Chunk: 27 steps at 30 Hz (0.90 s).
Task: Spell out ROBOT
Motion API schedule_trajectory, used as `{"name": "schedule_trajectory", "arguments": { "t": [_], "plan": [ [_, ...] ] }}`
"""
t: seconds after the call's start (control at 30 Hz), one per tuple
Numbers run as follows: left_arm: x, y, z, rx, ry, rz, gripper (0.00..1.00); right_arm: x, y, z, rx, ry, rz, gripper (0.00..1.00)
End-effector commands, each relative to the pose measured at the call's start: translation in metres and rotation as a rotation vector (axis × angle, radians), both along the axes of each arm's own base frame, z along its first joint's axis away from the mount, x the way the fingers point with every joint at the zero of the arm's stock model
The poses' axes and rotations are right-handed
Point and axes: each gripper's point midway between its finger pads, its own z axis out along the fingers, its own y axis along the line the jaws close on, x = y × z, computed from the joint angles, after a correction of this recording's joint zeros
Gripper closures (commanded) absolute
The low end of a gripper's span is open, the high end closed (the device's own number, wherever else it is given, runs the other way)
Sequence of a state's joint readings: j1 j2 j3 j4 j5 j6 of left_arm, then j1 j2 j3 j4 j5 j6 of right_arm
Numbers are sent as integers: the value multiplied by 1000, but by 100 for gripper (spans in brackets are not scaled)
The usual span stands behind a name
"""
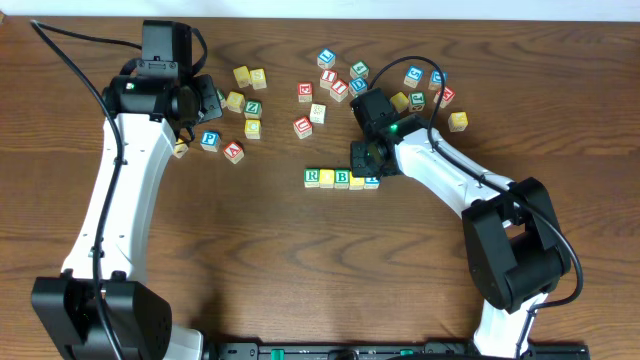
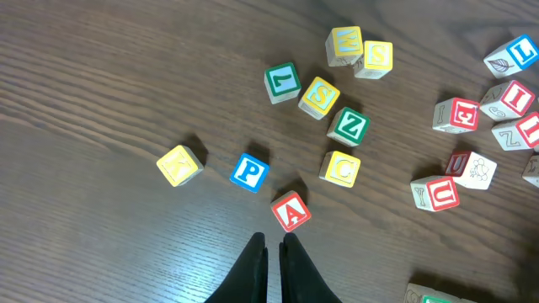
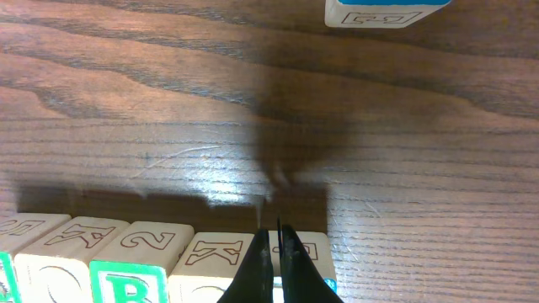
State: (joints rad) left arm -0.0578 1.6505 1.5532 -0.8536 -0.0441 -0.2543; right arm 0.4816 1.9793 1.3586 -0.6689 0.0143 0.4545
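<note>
- Seemingly the row (image 1: 327,178) has its fifth piece. My right gripper (image 3: 270,236), fingers pressed together and holding nothing, sits at the blue-edged end block (image 1: 372,181), whose letter I cannot read.
- I should nudge it lightly along the line, flush with its neighbour, without skewing the R block (image 1: 312,177) or B block (image 1: 342,178).
- Then I should rise straight up.
- My left gripper (image 2: 274,240), likewise closed and empty, hovers by the red A block (image 2: 290,210), well apart.
</note>
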Motion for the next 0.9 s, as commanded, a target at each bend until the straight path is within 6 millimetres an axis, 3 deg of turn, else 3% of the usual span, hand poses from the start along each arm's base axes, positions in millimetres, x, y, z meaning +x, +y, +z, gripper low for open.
{"name": "schedule_trajectory", "arguments": {
  "t": [0.0, 0.17, 0.23, 0.33, 0.43, 0.63, 0.7, 0.73, 0.77, 0.8, 0.87],
  "plan": [
    [1, 2, 8, 10, -19, 0, 92, 4, -3, 1, 3, -1, 2, 99],
    [1, 2, 8, 14, -21, -3, 92, 10, -4, 9, 0, -29, 5, 98],
    [3, 4, 11, 23, -34, -14, 92, 21, -10, 28, -13, -89, -1, 95],
    [5, 10, 20, 23, -65, -2, 92, 39, -22, 73, 1, -197, -21, 92],
    [2, 15, 29, 28, -86, 1, 91, 45, -36, 108, 29, -268, -55, 91],
    [-16, 39, 56, 125, -125, 34, 60, 29, -85, 176, 42, -361, -134, 81],
    [-20, 40, 60, 129, -129, 39, 52, 22, -102, 192, 34, -387, -150, 63],
    [-21, 40, 60, 128, -128, 38, 38, 17, -115, 205, 30, -407, -165, 36],
    [-22, 40, 58, 129, -116, 37, 4, 8, -133, 219, 15, -429, -200, 12],
    [-23, 40, 56, 128, -110, 37, 4, 0, -145, 228, 2, -440, -228, 1],
    [-23, 40, 55, 128, -107, 37, 4, -19, -167, 242, -27, -453, -279, 1]
  ]
}}
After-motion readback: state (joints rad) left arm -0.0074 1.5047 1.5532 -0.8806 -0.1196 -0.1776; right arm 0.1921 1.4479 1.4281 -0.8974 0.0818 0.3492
